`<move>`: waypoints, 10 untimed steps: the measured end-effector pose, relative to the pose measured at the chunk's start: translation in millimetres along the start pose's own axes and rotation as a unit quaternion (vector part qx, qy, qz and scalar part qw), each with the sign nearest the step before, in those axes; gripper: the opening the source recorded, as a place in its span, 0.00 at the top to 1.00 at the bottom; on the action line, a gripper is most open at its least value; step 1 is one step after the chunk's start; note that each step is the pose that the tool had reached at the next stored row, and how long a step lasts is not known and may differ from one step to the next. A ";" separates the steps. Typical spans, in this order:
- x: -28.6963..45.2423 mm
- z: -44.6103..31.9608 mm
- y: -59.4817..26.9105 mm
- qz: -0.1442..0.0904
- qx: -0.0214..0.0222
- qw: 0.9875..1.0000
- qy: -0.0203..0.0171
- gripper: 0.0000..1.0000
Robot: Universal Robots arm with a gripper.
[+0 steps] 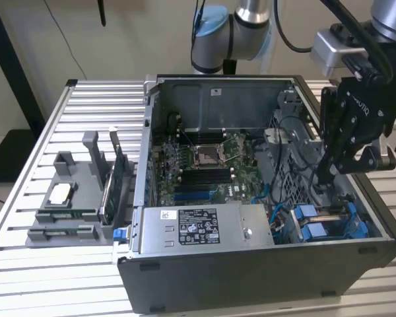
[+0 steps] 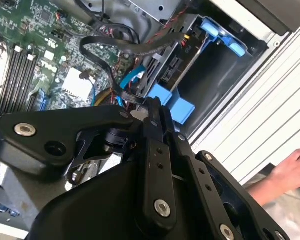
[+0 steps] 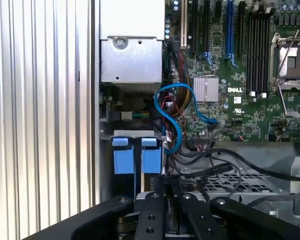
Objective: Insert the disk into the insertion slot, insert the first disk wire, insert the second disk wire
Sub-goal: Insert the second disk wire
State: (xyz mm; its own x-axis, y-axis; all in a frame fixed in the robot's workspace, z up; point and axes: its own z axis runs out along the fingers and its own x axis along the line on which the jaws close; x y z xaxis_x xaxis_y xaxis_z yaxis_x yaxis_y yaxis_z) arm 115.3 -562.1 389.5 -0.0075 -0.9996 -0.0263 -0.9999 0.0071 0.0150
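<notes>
- Gripper [image 2: 152, 107], fingers pinched shut around a cable end, hangs beside the disk [image 1: 330, 221].
- Blue wire [image 3: 172, 117] at its twelve o'clock could snag, dragging the plug off-line.

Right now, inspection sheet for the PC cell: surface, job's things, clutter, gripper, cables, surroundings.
Surface: ribbed aluminium table carrying the open computer case.
Job's things: disk in its blue carrier sits in the drive bay at the case corner nearest the exterior view's right; its blue tabs appear in both wrist views.
Clutter: grey parts holder beside the case, on the exterior view's left.
Gripper: gripper reaches into the case just above the drive bay.
Cables: blue data cable loops between motherboard and bay; black wire bundle alongside.
Surroundings: a person's hand beyond the case edge in the second wrist view.
</notes>
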 end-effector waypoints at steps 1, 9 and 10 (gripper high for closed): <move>2.1 0.0 0.9 0.000 0.000 1.000 0.000 0.84; 11.6 3.5 3.2 0.000 0.001 1.000 -0.001 0.84; 11.7 4.9 3.2 0.000 0.001 1.000 -0.001 0.84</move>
State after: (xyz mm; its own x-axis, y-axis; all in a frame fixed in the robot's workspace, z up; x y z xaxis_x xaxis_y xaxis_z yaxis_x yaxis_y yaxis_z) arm 111.9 -573.6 384.4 -0.0069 -0.9996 -0.0278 -0.9999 0.0066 0.0124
